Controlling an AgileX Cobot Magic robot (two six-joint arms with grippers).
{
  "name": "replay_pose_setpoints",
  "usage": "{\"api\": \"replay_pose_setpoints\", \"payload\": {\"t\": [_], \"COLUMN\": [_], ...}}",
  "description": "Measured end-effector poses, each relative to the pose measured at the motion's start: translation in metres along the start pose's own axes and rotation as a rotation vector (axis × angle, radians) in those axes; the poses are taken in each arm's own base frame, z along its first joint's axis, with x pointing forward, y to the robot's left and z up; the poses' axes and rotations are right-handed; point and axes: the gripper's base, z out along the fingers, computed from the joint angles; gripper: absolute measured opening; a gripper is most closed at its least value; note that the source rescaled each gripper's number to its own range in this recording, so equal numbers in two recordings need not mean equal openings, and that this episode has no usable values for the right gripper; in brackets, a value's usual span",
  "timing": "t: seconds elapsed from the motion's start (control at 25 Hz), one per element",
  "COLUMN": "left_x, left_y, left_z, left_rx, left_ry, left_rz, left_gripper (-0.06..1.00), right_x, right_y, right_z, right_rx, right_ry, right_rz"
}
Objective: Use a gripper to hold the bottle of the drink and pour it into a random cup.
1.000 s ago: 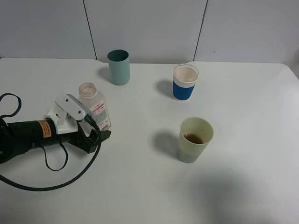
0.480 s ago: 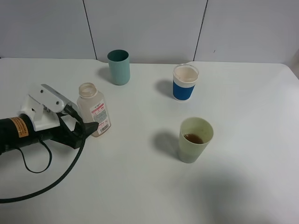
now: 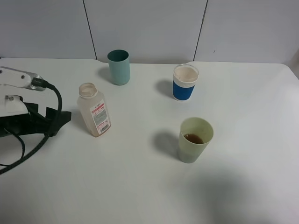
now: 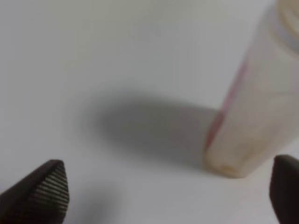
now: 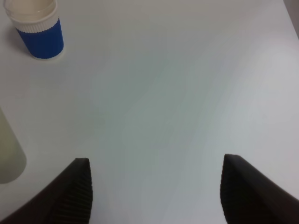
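Note:
The bottle (image 3: pixel 94 111) stands upright on the white table (image 3: pixel 140 186), uncapped, its red-and-white label facing front; it looks nearly empty. My left gripper (image 3: pixel 60 121) is open, a short gap to the left of the bottle and not touching it. The left wrist view shows the bottle (image 4: pixel 254 107) ahead and off to one side of the open left gripper (image 4: pixel 163 196). The pale green cup (image 3: pixel 195 139) stands to the right with brown drink (image 3: pixel 193 138) in its bottom. My right gripper (image 5: pixel 159 196) is open over bare table, with the cup (image 5: pixel 7 154) at the frame edge.
A teal cup (image 3: pixel 118 66) stands at the back, behind the bottle. A white cup with a blue sleeve (image 3: pixel 185 82) stands at the back right, also seen in the right wrist view (image 5: pixel 37 28). A black cable (image 3: pixel 28 151) trails from the left arm.
My left gripper has drawn back to the left, away from the bottle it was around. The bottle stays standing on the table.

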Motion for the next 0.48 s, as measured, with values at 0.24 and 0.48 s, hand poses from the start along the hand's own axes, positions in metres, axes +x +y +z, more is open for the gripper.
{"api": "replay_pose_setpoints", "payload": {"t": [0.24, 0.48], "left_x": [-0.033, -0.062], "left_y": [0.004, 0.007], "left_z": [-0.034, -0.087], "left_rx": [-0.082, -0.169], "left_ry": [0.074, 0.132], "left_rz": [-0.042, -0.028], "left_gripper": [0.77, 0.77], "right_x": [0.0, 0.0], "right_y": [0.0, 0.0], "right_z": [0.0, 0.0], "right_rx": [0.0, 0.0], "right_ry": [0.0, 0.0], "right_rz": [0.0, 0.0]}}
